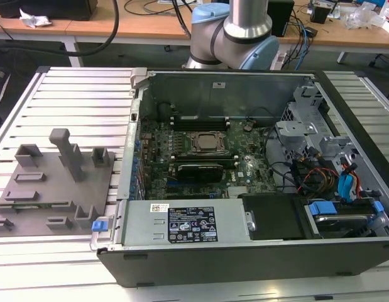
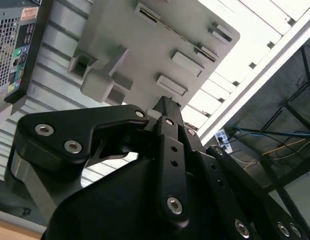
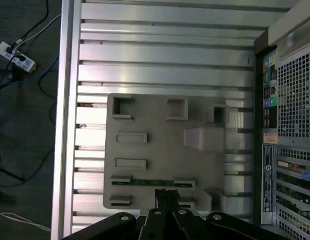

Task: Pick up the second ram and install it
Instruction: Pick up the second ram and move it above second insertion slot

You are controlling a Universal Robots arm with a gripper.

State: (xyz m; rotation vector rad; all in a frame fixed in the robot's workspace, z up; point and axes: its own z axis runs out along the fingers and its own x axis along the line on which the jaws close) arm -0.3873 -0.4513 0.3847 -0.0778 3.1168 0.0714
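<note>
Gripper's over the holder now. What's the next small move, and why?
Probably lower straight toward the ram. The green stick lies in a slot of the grey holder, and the gripper hangs over its middle, apparently not touching it and carrying nothing.

In the first wrist view the frame's edge cut off the gripper (image 3: 166, 194); the second ram (image 3: 152, 182), seemingly a thin green strip, was too small to detail.
</note>
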